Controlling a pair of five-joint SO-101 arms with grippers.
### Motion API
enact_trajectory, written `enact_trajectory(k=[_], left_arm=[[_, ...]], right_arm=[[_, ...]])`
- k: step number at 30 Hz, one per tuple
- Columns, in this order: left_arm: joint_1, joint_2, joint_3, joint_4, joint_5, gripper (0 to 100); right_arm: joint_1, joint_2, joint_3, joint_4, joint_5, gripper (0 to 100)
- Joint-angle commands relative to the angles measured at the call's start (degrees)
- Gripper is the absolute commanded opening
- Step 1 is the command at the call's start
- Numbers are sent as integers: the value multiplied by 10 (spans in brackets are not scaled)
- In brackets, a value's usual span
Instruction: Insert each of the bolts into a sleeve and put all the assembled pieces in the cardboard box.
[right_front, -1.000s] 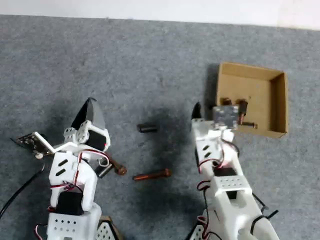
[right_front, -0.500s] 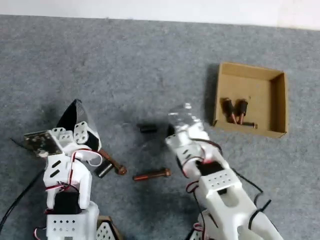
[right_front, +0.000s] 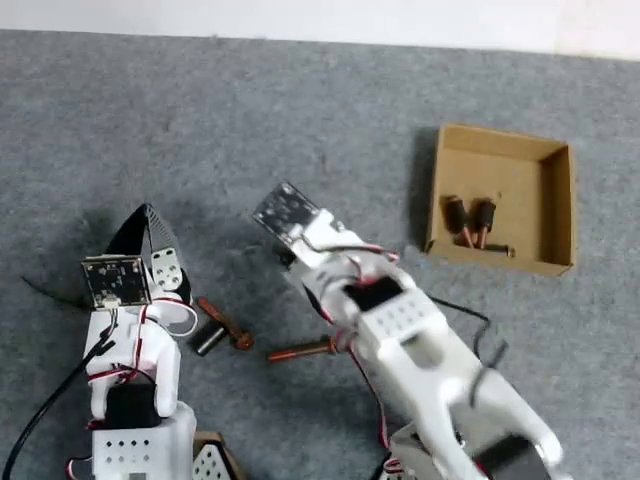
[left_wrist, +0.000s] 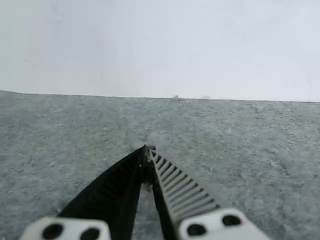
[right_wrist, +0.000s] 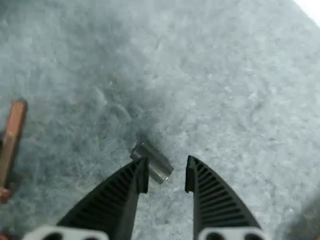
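Observation:
A short dark sleeve (right_wrist: 152, 161) lies on the grey carpet just off the fingertips of my right gripper (right_wrist: 165, 175), which is open and low over it. A copper bolt (right_front: 301, 350) lies beside the right arm; the same bolt (right_wrist: 12, 136) shows at the edge of the right wrist view. A second bolt (right_front: 226, 325) and a dark sleeve (right_front: 208, 340) lie next to the left arm. My left gripper (left_wrist: 149, 151) is shut on nothing and points away over bare carpet; its dark fingers (right_front: 140, 225) stand at the left. The cardboard box (right_front: 555, 200) holds three assembled pieces (right_front: 470, 218).
Grey carpet covers the table up to a white wall at the far edge. The right arm's body (right_front: 400, 330) stretches diagonally across the middle, between the loose parts and the box. Open carpet lies beyond both grippers.
The right arm has swung left from the box's near edge across to the loose sleeve in the middle. The left arm has turned slightly left, its gripper still shut.

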Motion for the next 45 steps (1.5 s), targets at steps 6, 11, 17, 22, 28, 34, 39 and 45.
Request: enact_trajectory(k=[6, 11, 17, 22, 28, 34, 39, 45], left_arm=[[-4, -7, 11, 1, -4, 11], [-4, -7, 11, 1, -4, 11], [-4, -7, 11, 1, -4, 11], [-4, -7, 11, 0, -4, 11], [-3, -7, 11, 1, -4, 11], [-2, -7, 11, 1, -4, 11], [-1, -7, 11, 1, -4, 11], [-1, -7, 11, 2, -4, 11]], right_arm=[[-6, 204, -154, 3, 6, 112], [-5, 249, -172, 4, 34, 112], [-4, 285, -172, 5, 59, 112], [-3, 289, -172, 6, 59, 112], [-6, 268, -172, 49, 59, 112], [-6, 229, -160, 69, 59, 112], [-6, 206, -139, 69, 60, 112], [-10, 233, -138, 69, 102, 112]])
